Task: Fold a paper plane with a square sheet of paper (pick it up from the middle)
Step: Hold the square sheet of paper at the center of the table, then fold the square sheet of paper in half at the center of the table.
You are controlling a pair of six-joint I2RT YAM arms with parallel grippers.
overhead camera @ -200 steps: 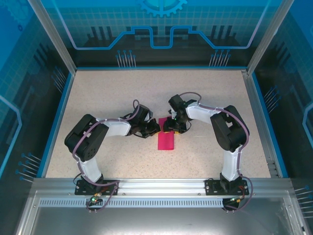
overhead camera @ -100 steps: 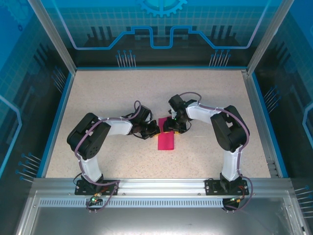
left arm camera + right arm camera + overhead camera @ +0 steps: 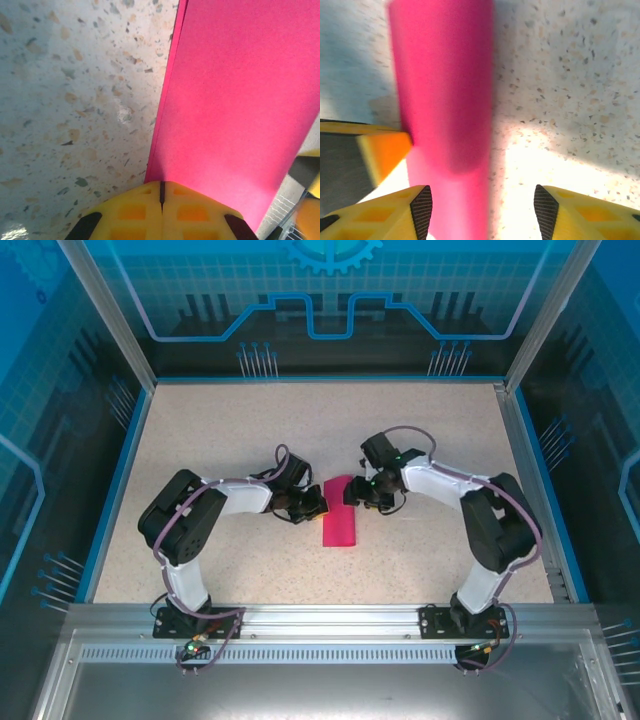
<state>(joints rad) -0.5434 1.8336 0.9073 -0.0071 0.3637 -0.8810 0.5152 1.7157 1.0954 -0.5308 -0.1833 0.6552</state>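
Observation:
The square sheet of paper (image 3: 340, 512) lies on the table as a narrow magenta-pink strip, folded over lengthwise. My left gripper (image 3: 314, 507) is shut, and its yellow fingertips (image 3: 150, 192) rest on the strip's (image 3: 235, 100) left edge about midway along. My right gripper (image 3: 352, 490) hovers open at the strip's far right side. In the right wrist view the strip (image 3: 445, 100) runs between that gripper's (image 3: 484, 210) fingers, closer to the left pad (image 3: 422, 210). Nothing is gripped between the pads. The left gripper's finger (image 3: 380, 150) pokes in from the left.
The speckled tabletop (image 3: 240, 430) is bounded by a blue rim (image 3: 120, 480) and clear enclosure walls. Both arm bases stand on the metal rail (image 3: 330, 620) at the near edge. The right arm's elbow (image 3: 505, 530) juts out to the right.
The right arm has swung its elbow out to the right, and its gripper has lifted, moved to the right and opened wider. The left gripper stays shut in place.

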